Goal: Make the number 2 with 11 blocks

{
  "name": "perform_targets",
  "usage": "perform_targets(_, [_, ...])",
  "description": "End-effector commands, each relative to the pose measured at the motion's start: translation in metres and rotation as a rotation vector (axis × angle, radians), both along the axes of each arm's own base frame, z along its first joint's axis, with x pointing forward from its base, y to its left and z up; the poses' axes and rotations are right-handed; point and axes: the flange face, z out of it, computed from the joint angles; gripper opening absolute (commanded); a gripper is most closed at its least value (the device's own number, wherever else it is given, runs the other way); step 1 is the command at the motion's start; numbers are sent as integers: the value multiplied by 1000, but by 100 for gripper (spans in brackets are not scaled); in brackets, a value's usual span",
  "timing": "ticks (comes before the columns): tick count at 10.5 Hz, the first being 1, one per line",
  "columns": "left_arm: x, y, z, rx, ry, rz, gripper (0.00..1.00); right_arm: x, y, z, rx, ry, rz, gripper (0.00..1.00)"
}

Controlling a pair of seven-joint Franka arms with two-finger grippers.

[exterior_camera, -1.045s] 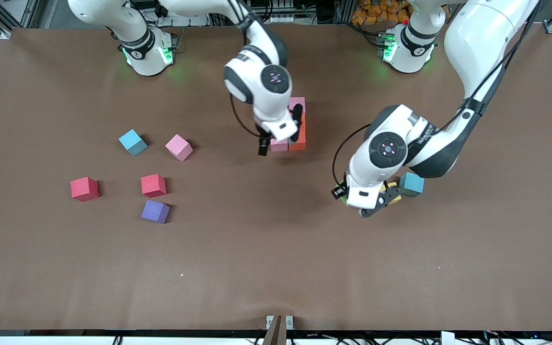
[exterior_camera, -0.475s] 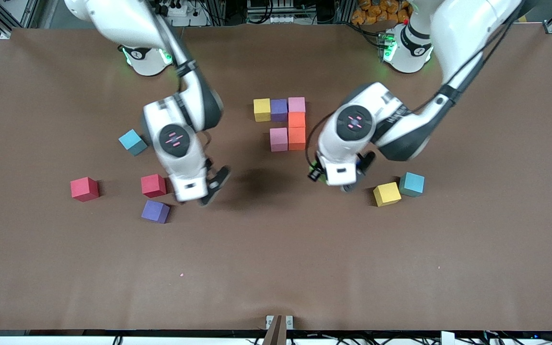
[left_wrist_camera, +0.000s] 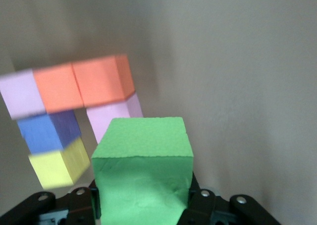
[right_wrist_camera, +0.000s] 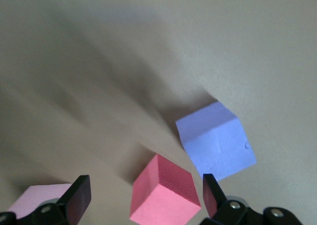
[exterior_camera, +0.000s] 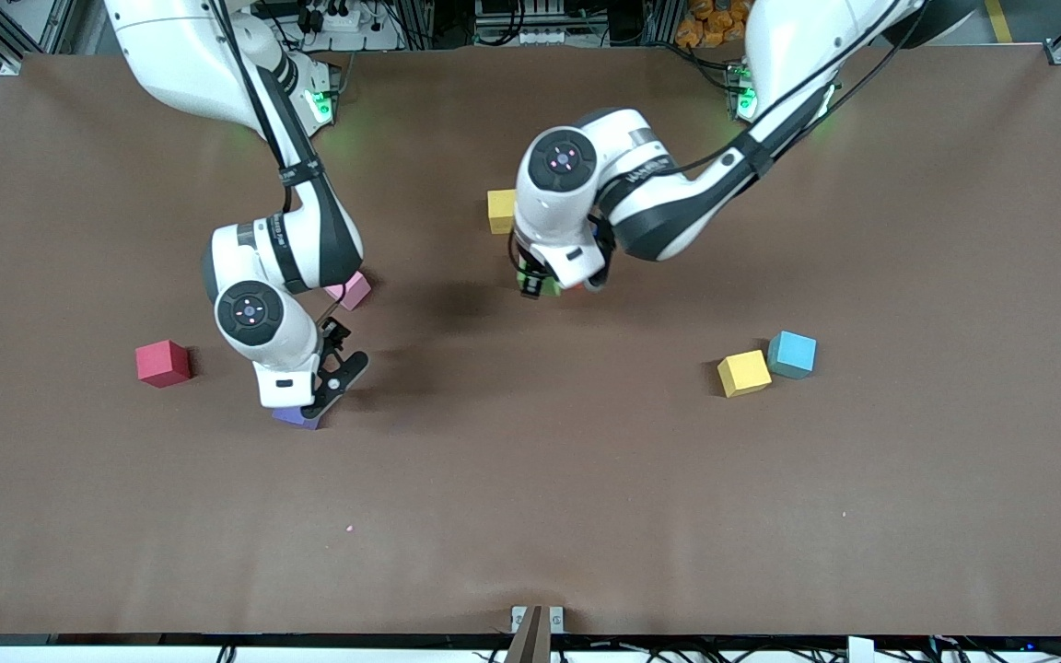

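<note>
Left tool (left_wrist_camera: 143, 205) was clamped on green block (left_wrist_camera: 142, 183) over partial number 2 (left_wrist_camera: 81, 88) | right tool (right_wrist_camera: 143, 197) was spread wide over red block (right_wrist_camera: 166, 195), purple block (right_wrist_camera: 215, 138) at its 1 o'clock | risk: placed blocks could be nudged by green block during lowering.

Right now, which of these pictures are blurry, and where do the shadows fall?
Left wrist view: green block sharp, the placed blocks smeared. Right wrist view: purple block crisp, tabletop streaked. Front view: sharp, soft shadows on the table beside both arms.
</note>
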Motion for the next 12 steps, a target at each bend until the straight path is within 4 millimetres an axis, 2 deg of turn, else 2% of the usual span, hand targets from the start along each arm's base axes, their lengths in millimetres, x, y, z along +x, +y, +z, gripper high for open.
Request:
perform_targets(1, [-21, -32, -5, -47, 23, 170, 32, -14, -39, -11, 21, -24, -59, 100])
perform_targets(3, [-32, -45, -24, -36, 7, 262, 32, -9, -72, -18, 11, -22, -165, 100])
perform_targets(5, [-46, -59, -46, -33, 3, 287, 32, -12, -74, -23, -6, -22, -294, 100])
perform_targets(6, [-50, -59, -58, -27, 8, 304, 32, -18, -70, -28, -12, -14, -349, 100])
perform_targets(7, [-54, -63, -61, -43, 9, 328, 32, -19, -69, -28, -8, -14, -380, 100])
perform_targets(9, [-68, -71, -72, -50, 19, 323, 32, -20, -72, -31, 25, 1, -429, 100])
perform_targets(12, [-87, -78, -112, -3, -60, 340, 32, -23, -73, -40, 30, 15, -444, 100])
